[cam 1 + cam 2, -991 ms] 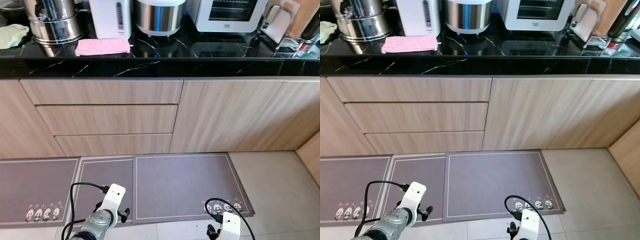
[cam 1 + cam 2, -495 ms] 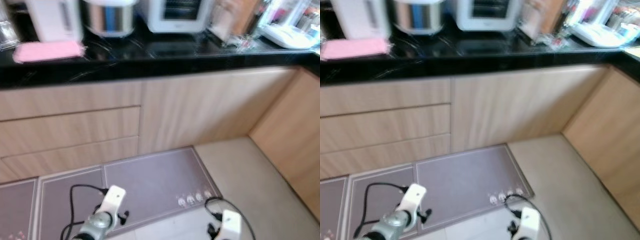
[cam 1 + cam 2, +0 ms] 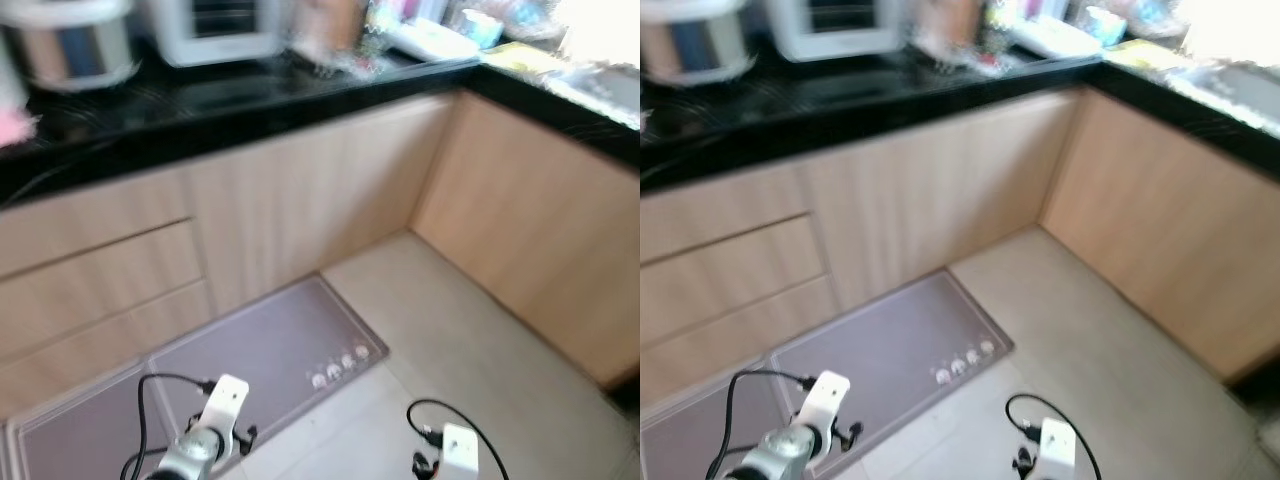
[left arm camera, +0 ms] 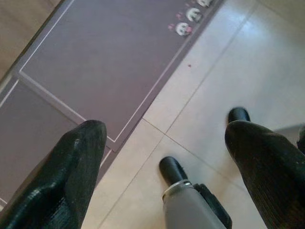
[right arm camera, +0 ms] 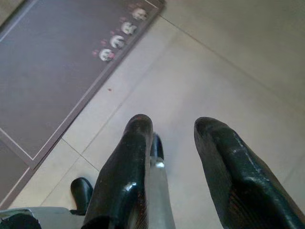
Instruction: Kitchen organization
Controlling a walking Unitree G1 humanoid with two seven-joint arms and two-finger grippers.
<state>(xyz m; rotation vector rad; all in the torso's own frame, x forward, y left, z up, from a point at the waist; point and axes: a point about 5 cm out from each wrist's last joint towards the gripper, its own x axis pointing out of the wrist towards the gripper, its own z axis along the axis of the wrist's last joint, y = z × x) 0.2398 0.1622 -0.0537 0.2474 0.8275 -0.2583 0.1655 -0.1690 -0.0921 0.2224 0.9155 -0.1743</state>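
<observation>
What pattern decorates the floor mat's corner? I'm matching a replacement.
A row of small pandas on the grey floor mat, clearest in the right wrist view.

blurred appliances [image 3: 210, 30] and clutter line the black counter [image 3: 250, 95] above wood cabinets.

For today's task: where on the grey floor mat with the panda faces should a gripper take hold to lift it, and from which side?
Grip the grey floor mat at its free corner by the panda faces, coming from the bare tile floor side. It lies flat, so only an edge offers purchase. Both the left gripper and right gripper hang open, holding nothing.
</observation>
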